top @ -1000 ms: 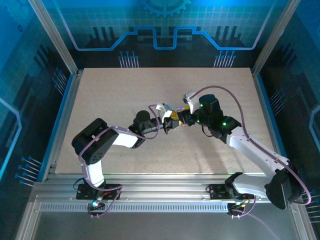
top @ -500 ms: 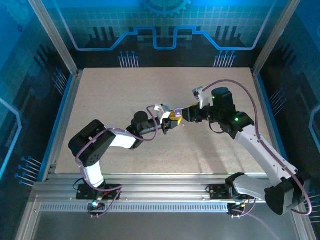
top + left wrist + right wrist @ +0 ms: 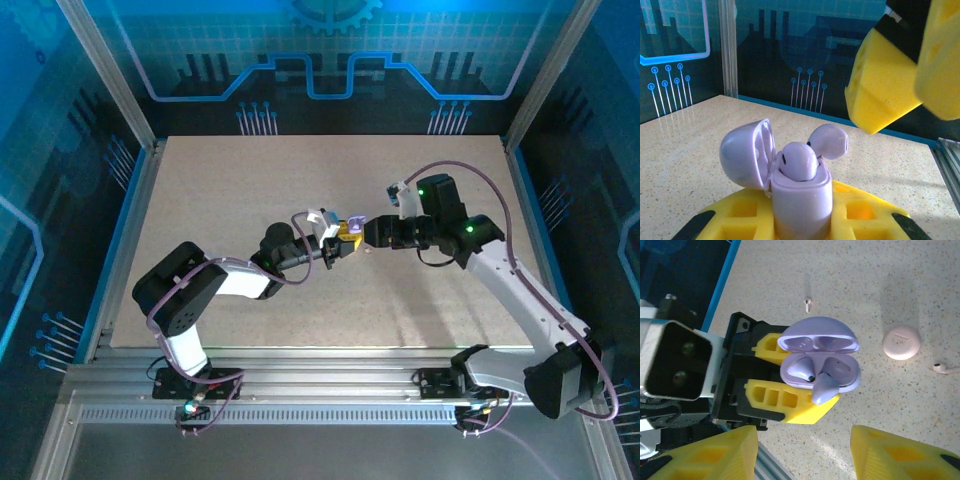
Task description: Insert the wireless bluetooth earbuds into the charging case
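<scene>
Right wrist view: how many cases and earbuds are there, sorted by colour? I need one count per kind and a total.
Lavender charging case, open: 1
Lavender earbuds in that case, one sticking out: 2
Pink round case, closed: 1
Loose white earbuds: 2
Total: 6

Left fingers (image 3: 785, 402) clamped; right fingers (image 3: 705, 455) half open.

We're in a lab robot cell: aluminium frame posts (image 3: 110, 75), blue circuit-print wall panels (image 3: 330, 50), speckled worktable (image 3: 250, 180).
</scene>
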You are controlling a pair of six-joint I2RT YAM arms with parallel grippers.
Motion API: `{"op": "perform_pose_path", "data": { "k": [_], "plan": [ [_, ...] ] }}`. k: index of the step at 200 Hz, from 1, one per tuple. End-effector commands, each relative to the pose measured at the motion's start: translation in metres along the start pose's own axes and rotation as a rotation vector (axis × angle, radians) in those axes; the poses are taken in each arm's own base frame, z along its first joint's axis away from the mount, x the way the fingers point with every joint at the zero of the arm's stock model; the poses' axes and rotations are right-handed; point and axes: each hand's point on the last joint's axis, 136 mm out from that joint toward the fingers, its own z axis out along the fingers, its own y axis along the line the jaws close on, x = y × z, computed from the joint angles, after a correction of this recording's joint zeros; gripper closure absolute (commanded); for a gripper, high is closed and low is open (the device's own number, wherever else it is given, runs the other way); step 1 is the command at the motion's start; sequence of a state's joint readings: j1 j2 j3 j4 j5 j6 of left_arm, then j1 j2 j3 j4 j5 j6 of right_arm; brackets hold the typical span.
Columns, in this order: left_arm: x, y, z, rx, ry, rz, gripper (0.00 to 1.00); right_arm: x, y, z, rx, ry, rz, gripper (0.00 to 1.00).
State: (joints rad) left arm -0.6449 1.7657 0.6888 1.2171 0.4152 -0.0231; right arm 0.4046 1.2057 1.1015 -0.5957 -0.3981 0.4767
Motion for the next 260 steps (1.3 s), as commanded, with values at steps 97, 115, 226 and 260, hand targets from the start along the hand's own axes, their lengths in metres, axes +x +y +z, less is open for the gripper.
{"op": "perform_pose_path", "data": {
  "k": [97, 115, 226, 260],
  "plan": [
    [-0.011, -0.002, -0.007, -0.005, -0.043, 0.031, 0.91, -0.018, -0.017, 0.009, 0.042, -0.011, 0.088, 0.49],
    [-0.011, -0.002, -0.007, -0.005, -0.045, 0.029, 0.91, -0.018, -0.021, 0.010, 0.048, -0.008, 0.097, 0.49],
    [-0.012, -0.003, -0.009, -0.010, -0.043, 0.031, 0.91, -0.026, 0.000, 0.003, -0.021, -0.043, 0.035, 0.48],
    [-0.013, -0.003, -0.009, -0.008, -0.048, 0.032, 0.91, -0.022, -0.005, 0.011, 0.011, -0.013, 0.035, 0.47]
  ]
}}
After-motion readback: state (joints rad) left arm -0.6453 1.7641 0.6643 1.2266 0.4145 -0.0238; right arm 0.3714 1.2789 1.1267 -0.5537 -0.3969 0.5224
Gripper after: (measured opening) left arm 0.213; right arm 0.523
